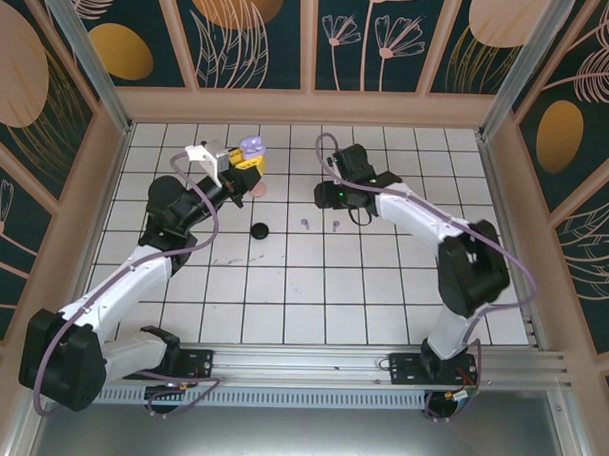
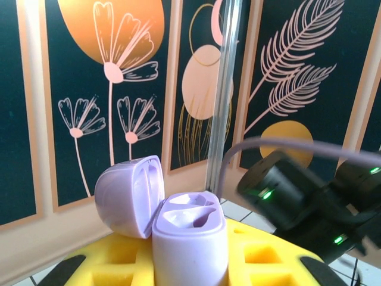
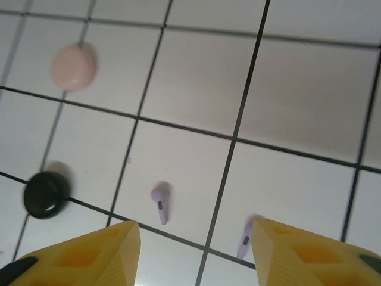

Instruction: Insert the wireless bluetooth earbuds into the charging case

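Note:
A lilac charging case (image 2: 190,238) stands upright between the yellow fingers of my left gripper (image 2: 190,271), which is shut on it. Its lid (image 2: 128,193) is swung open and both sockets are empty. From above, the case (image 1: 252,146) is held up at the back left of the tiled floor. Two lilac earbuds (image 3: 161,202) (image 3: 244,245) lie on the white tiles just ahead of my right gripper (image 3: 195,229). That gripper is open, hovering above them with nothing between its fingers. The same earbuds (image 1: 304,224) (image 1: 336,225) lie mid-floor.
A black disc (image 3: 46,193) (image 1: 259,229) and a pale pink disc (image 3: 73,67) lie on the tiles left of the earbuds. The right arm's black wrist (image 2: 286,190) hangs close to the right of the case. Patterned walls (image 1: 311,48) enclose the floor.

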Robot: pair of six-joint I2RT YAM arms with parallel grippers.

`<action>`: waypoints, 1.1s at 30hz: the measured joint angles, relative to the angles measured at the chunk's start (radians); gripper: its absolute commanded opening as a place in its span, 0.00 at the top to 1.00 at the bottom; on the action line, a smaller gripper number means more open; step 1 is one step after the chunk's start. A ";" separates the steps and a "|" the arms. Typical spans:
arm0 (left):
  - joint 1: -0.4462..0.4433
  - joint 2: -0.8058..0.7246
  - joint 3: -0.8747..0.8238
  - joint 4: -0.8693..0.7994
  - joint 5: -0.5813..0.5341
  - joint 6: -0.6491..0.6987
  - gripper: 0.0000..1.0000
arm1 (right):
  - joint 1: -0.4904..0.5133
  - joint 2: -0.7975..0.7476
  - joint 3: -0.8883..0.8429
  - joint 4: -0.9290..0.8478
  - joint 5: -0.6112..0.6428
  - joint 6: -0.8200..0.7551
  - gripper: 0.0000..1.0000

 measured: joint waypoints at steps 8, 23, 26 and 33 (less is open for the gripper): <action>0.000 -0.013 -0.008 0.035 -0.015 -0.019 1.00 | 0.039 0.215 0.146 -0.076 -0.009 0.002 0.48; 0.000 -0.034 -0.020 0.063 -0.034 -0.023 1.00 | 0.094 0.349 0.242 -0.150 -0.014 -0.005 0.55; 0.000 -0.036 -0.020 0.067 -0.034 -0.023 1.00 | 0.100 0.366 0.266 -0.162 -0.011 -0.006 0.56; 0.000 -0.037 -0.020 0.067 -0.034 -0.023 1.00 | 0.114 0.395 0.294 -0.168 0.000 -0.024 0.58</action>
